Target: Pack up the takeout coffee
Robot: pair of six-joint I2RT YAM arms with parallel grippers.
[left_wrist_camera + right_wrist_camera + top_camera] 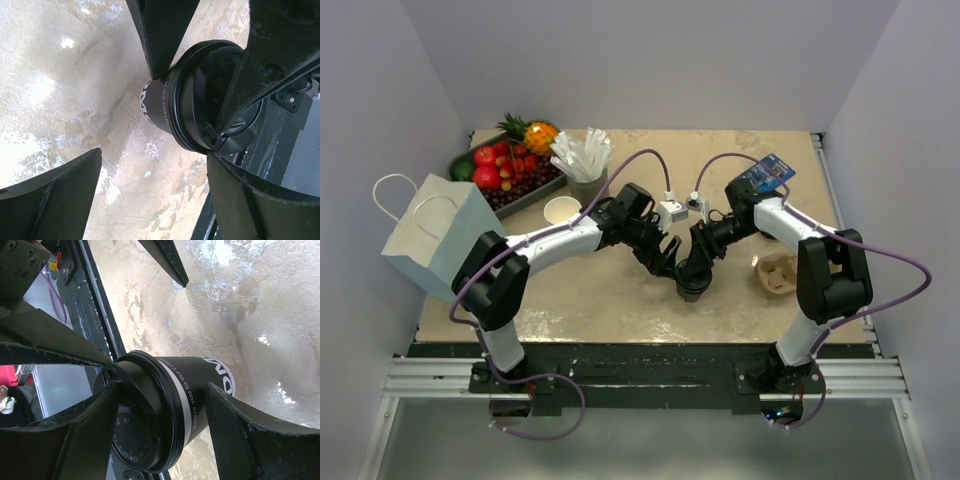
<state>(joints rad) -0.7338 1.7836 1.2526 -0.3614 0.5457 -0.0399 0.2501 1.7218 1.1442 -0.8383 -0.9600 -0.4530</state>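
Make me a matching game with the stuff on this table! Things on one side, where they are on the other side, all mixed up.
Things:
1. takeout coffee
2. paper bag
3. fruit tray
4. cup of white sticks

Places:
A. far left corner
B. left edge of the table
C. middle of the table
D. just right of the fruit tray

Pairs: 1-C, 2-B, 3-A, 4-D
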